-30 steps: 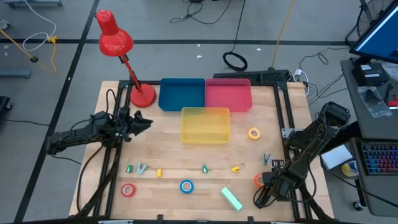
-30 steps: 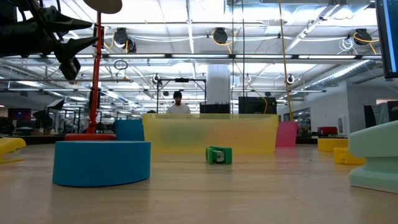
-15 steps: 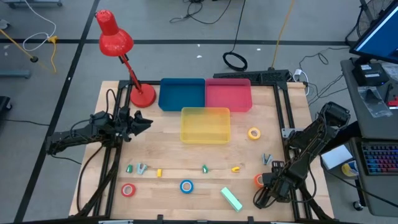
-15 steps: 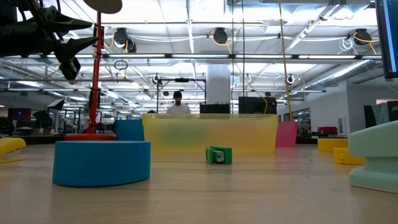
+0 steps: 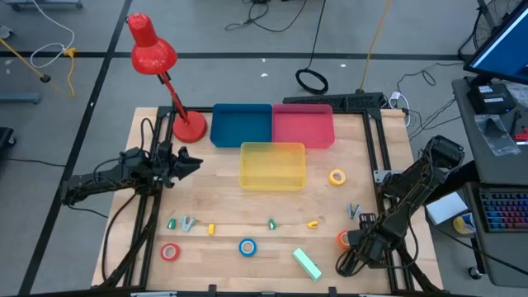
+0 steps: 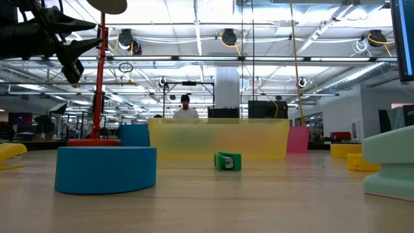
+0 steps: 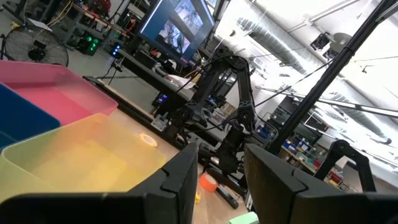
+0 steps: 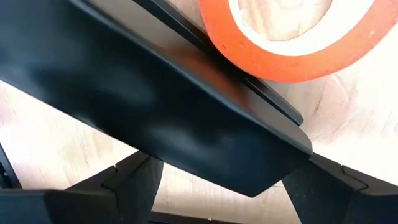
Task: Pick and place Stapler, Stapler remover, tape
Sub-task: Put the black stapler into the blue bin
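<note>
Near the table's right front, an orange tape [image 5: 343,239] lies flat on the wood, and my right gripper [image 5: 353,241] stands over a black object beside it, pointing down and open. The orange tape [image 8: 280,59] shows at the upper right of the right wrist view. The red tape [image 5: 170,252], blue tape [image 5: 247,247] and yellow tape [image 5: 337,176] also lie flat. A mint stapler [image 5: 307,263] rests near the front edge. Small stapler removers [image 5: 271,223] are scattered in a row. My left gripper [image 5: 190,162] hovers open at the left, holding nothing. My right gripper comes at the black object beside the orange tape from above. The black object [image 8: 186,118] lies along the ring's outer rim [image 8: 230,46]; I cannot tell whether it touches. The tape lies flat on the table with bare wood showing in its centre.
Blue bin [image 5: 241,125], pink bin [image 5: 303,125] and yellow bin [image 5: 272,165] stand at the back middle. A red desk lamp [image 5: 188,128] stands at the back left. Black frame rails [image 5: 375,165] run along the table's sides. A person [image 6: 185,107] shows far behind the table.
</note>
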Tool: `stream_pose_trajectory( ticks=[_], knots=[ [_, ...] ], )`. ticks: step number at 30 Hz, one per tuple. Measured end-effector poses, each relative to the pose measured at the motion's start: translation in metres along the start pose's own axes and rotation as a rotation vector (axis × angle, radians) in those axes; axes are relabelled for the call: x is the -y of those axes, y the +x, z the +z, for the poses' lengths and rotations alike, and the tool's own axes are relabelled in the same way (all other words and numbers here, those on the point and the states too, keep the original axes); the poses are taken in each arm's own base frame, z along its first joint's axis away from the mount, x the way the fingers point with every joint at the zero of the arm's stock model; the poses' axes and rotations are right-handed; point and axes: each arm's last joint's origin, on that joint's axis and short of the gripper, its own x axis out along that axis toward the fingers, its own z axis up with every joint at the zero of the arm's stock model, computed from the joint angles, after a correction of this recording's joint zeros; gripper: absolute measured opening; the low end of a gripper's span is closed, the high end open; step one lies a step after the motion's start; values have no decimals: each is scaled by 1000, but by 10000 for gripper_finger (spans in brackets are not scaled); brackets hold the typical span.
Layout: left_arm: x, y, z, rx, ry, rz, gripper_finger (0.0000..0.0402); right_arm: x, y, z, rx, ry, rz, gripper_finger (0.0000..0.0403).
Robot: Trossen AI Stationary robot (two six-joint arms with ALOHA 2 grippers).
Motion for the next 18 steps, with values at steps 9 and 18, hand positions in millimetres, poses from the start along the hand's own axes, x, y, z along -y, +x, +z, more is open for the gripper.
stream_pose_trajectory(
  ticks=[9,18],
  knots=[
    [0,0,0,0,-3,0,134,-1,0,1,9,21,14,294],
    [0,0,0,0,-1,0,134,11,-13,-8,-25,50,-28,293]
  ],
)
